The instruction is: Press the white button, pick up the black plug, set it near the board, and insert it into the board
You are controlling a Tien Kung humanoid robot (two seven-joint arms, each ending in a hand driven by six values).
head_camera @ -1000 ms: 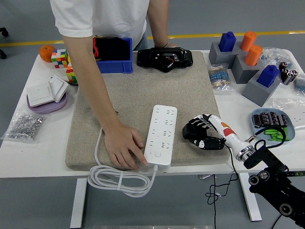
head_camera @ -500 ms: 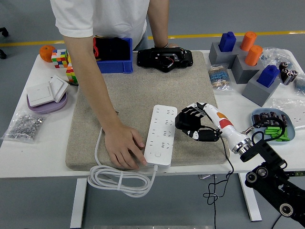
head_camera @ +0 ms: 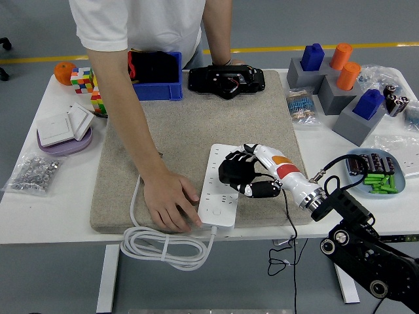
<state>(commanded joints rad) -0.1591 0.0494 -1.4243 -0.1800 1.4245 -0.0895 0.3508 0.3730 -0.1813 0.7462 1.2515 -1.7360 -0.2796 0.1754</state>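
Fingers (head_camera: pixel 237 171) of the right hand (head_camera: pixel 243 175) are curled downward over the right-hand side of the white power strip (head_camera: pixel 221 186), their tips on or just above its socket face; contact cannot be confirmed. The black plug sits inside that curled hand, gripped by the dark fingers under the palm. Running back from the fingers toward the lower right is the white forearm shell, then the black arm, with a thin black cable (head_camera: pixel 289 239) hanging below it over the desk's near edge. Directly left of the fingers, across the strip, a person's hand (head_camera: pixel 169 204) lies flat on the grey felt mat (head_camera: pixel 190 131), its fingertips touching the strip's near left corner beside the white button (head_camera: pixel 218 212). Below and left of the fingers, the strip's white cord (head_camera: pixel 163 248) loops off the near edge of the white desk (head_camera: pixel 39 209). Well beyond the fingers, at the mat's far edge, rests a black device (head_camera: pixel 226 80), with a blue bin (head_camera: pixel 157 75) to its left. Right of the fingers, a tray of batteries (head_camera: pixel 375 171) sits on the desk. No left hand appears.
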